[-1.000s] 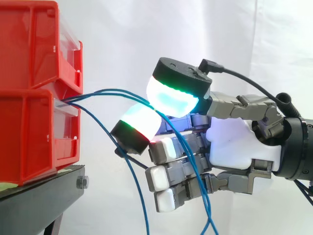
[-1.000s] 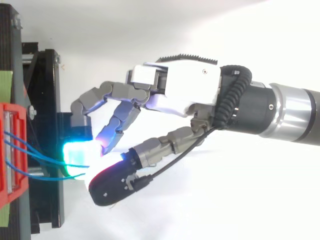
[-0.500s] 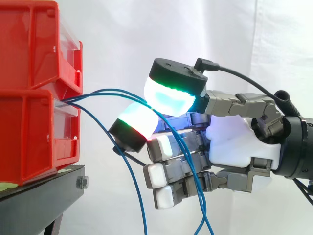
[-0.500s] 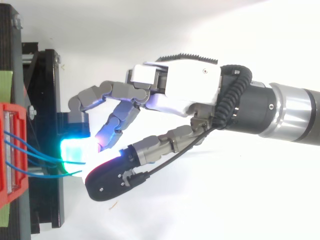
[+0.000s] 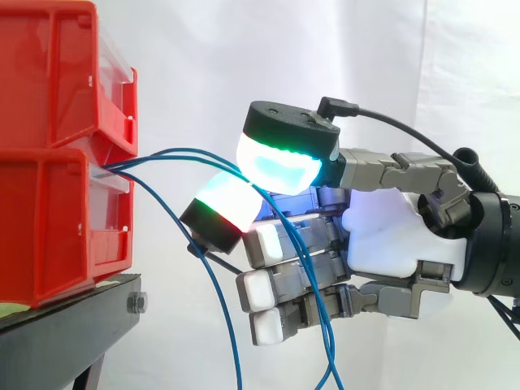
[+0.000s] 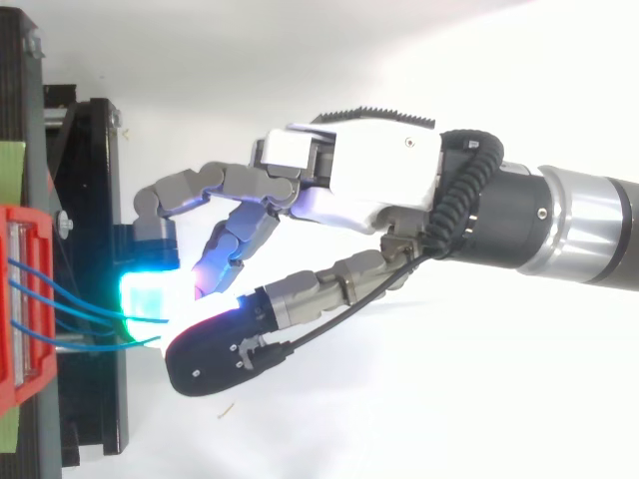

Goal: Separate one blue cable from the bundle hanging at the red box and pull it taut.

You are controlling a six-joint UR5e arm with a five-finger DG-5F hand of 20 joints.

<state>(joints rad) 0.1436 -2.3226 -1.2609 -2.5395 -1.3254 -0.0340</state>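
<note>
Hand [image 5: 390, 236] pinches blue cable [image 5: 183, 150] between glowing pads; slack hangs before curled fingers, red box [image 5: 57, 219] beyond fingertips. Cable likely thin, limp, slippery: hold firmly, close to box.

Plain glossy red bins [image 5: 49, 154], left of frame. Thin blue cables [image 5: 230, 325], centre. Hand [image 5: 398, 244]: white palm, grey fingers, black-backed pads [image 5: 280, 161] glowing cyan, green at edge, red on one; lower pads plain white. Black stand [image 5: 73, 321], lower left. White curtain [image 5: 203, 57] behind. Pale green strip [image 6: 10, 170], left edge, top view.
</note>
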